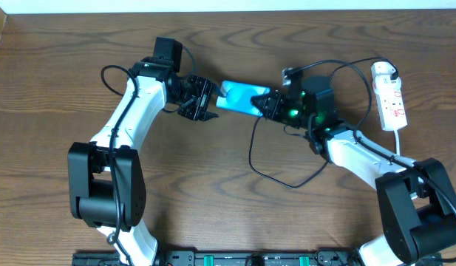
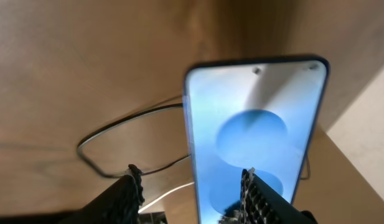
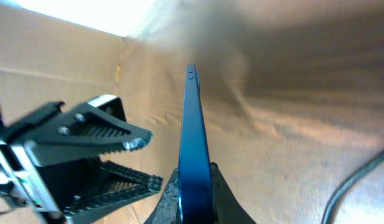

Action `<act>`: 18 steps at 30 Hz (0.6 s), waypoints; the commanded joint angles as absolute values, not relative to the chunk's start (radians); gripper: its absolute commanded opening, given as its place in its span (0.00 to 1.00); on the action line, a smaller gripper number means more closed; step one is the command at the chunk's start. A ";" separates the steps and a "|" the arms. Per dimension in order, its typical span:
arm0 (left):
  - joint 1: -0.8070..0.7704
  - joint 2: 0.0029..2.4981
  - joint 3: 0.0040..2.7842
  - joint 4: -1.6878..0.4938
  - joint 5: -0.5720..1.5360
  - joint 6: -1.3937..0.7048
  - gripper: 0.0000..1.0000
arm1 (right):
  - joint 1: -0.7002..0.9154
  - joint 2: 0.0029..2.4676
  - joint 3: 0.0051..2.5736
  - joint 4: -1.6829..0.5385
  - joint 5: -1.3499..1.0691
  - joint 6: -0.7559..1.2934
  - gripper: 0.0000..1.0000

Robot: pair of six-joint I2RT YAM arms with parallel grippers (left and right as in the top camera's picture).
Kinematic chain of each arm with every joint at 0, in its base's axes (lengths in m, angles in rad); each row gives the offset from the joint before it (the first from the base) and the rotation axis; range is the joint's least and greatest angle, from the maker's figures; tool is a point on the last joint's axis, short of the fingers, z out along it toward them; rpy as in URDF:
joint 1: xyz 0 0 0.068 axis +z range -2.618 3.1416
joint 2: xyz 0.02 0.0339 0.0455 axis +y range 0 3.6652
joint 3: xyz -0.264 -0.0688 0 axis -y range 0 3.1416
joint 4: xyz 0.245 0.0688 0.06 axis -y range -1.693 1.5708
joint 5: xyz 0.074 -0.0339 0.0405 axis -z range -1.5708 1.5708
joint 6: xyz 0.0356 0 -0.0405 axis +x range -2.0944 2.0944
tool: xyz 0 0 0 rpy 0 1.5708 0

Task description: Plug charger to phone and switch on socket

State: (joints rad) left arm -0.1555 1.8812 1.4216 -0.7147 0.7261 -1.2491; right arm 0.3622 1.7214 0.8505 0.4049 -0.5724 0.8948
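Two claws flank the phone [image 1: 239,97] over the surface [image 1: 213,192]: the right claw [image 3: 195,178] pinches one end, the left claw [image 1: 208,102] gapes wide at the other. Centre the left fingers [image 2: 125,194] across the phone before closing; the charger [image 1: 251,153] lies slack nearby.

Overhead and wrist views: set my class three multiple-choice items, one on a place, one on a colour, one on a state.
1. Where does the power strip lie? A) at the table's right side B) at its left side C) on a shelf
2. What colour is the phone's screen? A) red B) blue C) green
3. The left gripper is: A) open B) shut on the phone C) shut on the power strip
Answers: 1 A, the white strip lies far right in the overhead view; 2 B, the left wrist view shows it blue; 3 A, its fingers stand apart.
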 commanded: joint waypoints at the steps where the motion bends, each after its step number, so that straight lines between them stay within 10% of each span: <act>1: -0.157 1.864 1.427 -0.663 0.718 -1.196 0.50 | 0.340 1.713 0.868 0.477 -0.579 0.961 0.01; 18: -0.157 1.864 1.427 -0.285 0.775 -1.202 0.51 | 0.289 1.713 0.868 0.705 -0.368 1.511 0.01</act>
State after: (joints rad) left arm -0.1555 1.8812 1.4216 -0.3000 0.7612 -1.2087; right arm 0.2939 1.7214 0.8509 0.6907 -0.4221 1.3289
